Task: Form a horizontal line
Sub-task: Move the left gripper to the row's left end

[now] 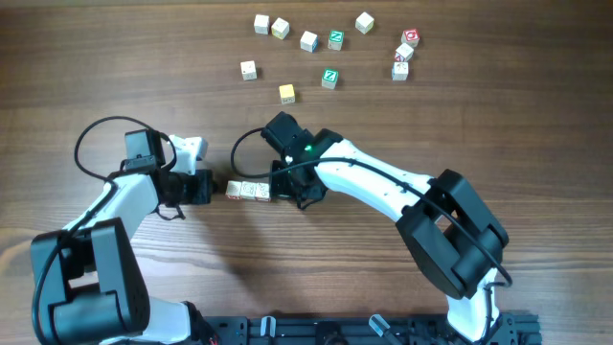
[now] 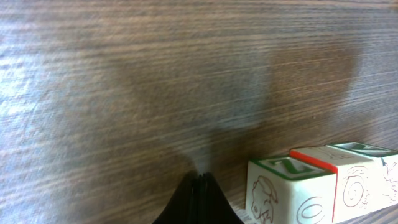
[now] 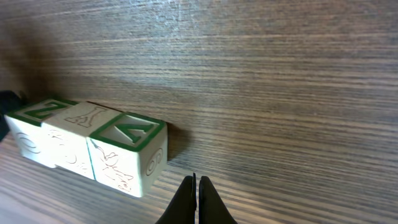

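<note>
Three-cube horizontal line [image 1: 249,191]; green rims wrist-only.

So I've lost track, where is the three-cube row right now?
In the overhead view the three-cube row lies left of table centre, directly between the left gripper and right gripper.

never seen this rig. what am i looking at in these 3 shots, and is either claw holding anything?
Two white robot arms at a wooden table. The top picture comes from a fixed camera overhead; the other two come from cameras on each wrist, looking past that arm's own fingertips. The left claw and right claw are both shut and hold nothing. Between them lies a row of three letter cubes touching side by side. Loose cubes lie scattered at the table's far side.
</note>
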Controlling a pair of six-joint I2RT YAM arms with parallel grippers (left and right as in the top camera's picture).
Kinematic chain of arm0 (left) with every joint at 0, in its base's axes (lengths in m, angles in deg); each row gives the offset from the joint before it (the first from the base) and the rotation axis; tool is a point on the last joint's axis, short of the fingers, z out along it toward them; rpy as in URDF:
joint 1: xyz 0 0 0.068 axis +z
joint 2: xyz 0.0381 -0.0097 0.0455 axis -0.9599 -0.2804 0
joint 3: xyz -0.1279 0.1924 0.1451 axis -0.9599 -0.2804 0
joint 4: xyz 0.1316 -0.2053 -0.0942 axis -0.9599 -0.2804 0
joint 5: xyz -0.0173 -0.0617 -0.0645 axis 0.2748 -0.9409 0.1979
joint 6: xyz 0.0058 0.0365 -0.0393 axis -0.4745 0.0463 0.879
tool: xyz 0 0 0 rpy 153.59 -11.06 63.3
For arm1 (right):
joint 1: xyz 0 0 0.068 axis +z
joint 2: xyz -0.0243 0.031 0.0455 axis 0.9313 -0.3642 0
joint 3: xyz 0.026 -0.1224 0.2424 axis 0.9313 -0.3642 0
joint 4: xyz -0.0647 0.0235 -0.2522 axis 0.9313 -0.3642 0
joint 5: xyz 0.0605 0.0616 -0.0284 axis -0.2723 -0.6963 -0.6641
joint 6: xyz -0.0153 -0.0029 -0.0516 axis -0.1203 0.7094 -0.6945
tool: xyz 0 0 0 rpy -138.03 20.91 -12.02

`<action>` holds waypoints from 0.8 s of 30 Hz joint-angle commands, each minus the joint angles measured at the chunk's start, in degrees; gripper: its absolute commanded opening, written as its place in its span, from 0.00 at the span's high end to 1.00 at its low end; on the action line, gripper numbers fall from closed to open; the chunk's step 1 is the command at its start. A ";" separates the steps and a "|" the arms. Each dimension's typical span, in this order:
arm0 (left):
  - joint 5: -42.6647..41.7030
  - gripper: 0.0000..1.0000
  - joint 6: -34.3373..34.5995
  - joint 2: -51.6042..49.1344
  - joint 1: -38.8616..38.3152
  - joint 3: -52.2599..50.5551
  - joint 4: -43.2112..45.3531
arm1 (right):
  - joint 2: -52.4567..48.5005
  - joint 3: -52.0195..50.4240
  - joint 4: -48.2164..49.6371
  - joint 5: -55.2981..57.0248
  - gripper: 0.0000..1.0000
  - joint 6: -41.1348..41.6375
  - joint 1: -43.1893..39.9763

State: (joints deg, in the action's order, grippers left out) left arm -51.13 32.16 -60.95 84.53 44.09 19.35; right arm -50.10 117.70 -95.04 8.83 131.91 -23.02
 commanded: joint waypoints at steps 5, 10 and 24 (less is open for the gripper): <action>1.51 0.96 -3.19 -2.93 -0.44 -0.39 0.39 | -0.94 -0.44 0.66 3.96 0.95 1.95 -0.09; -0.81 0.96 -2.97 -2.93 -0.44 -0.39 0.15 | -2.78 -0.44 2.80 1.25 0.96 1.97 -0.09; -0.85 0.96 -2.99 -2.93 -0.44 -0.39 -1.36 | -4.90 -0.44 4.90 -3.06 0.95 0.26 0.76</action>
State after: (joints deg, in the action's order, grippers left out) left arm -52.94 30.30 -61.71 84.48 44.40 19.35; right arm -53.62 117.70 -90.21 7.21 132.71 -22.65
